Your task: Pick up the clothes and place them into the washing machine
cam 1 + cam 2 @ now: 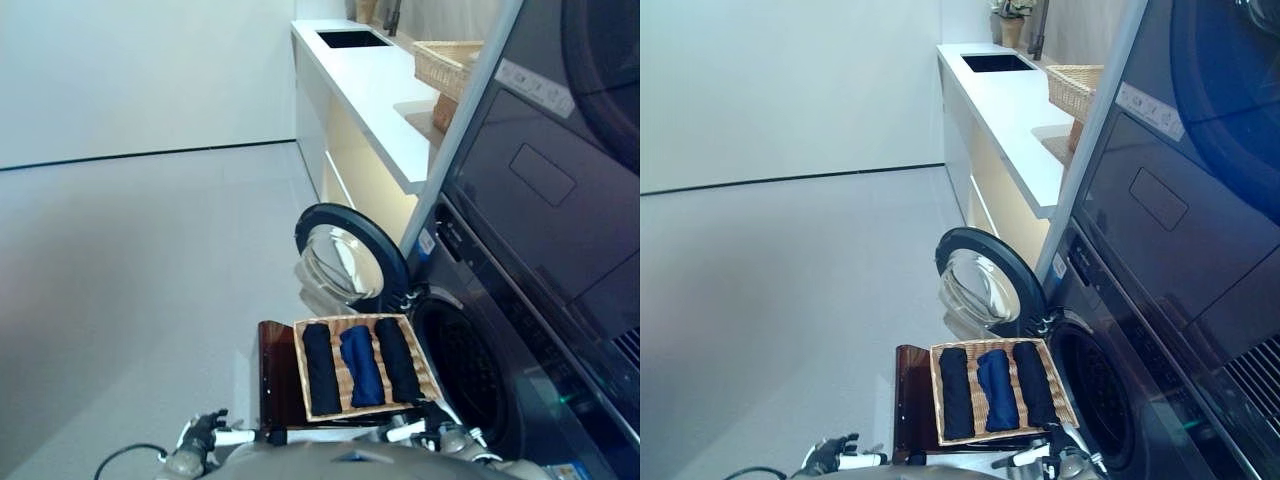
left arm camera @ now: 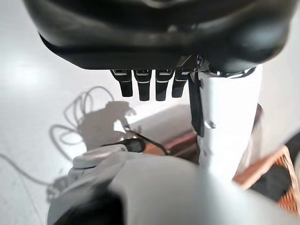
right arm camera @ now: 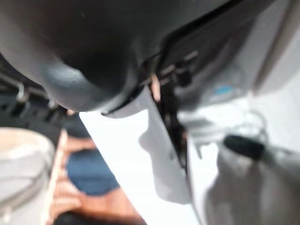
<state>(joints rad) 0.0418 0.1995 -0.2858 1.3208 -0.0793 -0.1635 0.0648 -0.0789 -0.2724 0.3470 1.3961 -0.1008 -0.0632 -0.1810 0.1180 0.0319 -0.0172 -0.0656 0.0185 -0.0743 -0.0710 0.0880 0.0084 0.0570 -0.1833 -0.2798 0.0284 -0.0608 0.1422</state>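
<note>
My left hand [image 2: 150, 86] is hanging with relaxed fingers; my right hand's state I cannot tell, beside the wicker tray [image 1: 312, 405] of rolled clothes [image 1: 361, 366].

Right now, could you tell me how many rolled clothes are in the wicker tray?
3, side by side in the wicker tray: left black roll, middle blue roll, right black roll. None looks hidden.

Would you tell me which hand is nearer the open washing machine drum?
Right. The right hand sits beside the drum opening; the left hand hangs beyond the wicker tray, farther away.
</note>
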